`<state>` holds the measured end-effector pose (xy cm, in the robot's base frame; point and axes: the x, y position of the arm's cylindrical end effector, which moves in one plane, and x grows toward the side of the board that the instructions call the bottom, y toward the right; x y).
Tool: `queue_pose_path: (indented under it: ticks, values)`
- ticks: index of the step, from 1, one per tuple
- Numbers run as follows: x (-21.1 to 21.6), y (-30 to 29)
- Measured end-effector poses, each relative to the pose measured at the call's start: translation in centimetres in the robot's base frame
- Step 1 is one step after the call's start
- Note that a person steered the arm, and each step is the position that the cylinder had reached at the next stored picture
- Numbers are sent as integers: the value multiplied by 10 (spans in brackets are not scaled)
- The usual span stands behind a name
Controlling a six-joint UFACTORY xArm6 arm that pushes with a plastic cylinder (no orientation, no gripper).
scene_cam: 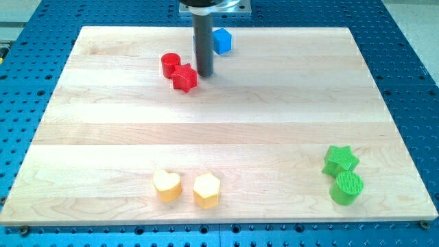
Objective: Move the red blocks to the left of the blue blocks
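Observation:
A red cylinder and a red star sit touching each other near the view's top, left of centre. A blue cube lies near the board's top edge, partly behind the dark rod. My tip rests on the board just right of the red star and below-left of the blue cube. Both red blocks lie to the left of the blue cube. Another blue block shows, mostly hidden behind the rod.
A yellow heart and a yellow hexagon sit near the bottom edge. A green star and a green cylinder sit at the bottom right. The wooden board lies on a blue perforated table.

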<state>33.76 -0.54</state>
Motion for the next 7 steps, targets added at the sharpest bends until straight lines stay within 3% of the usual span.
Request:
queue_pose_path:
  ticks: [1,3,4,6,7]
  values:
    - [48,-42]
    - [-24,-85]
    - [4,-46]
    - [-44,-90]
    - [-44,-66]
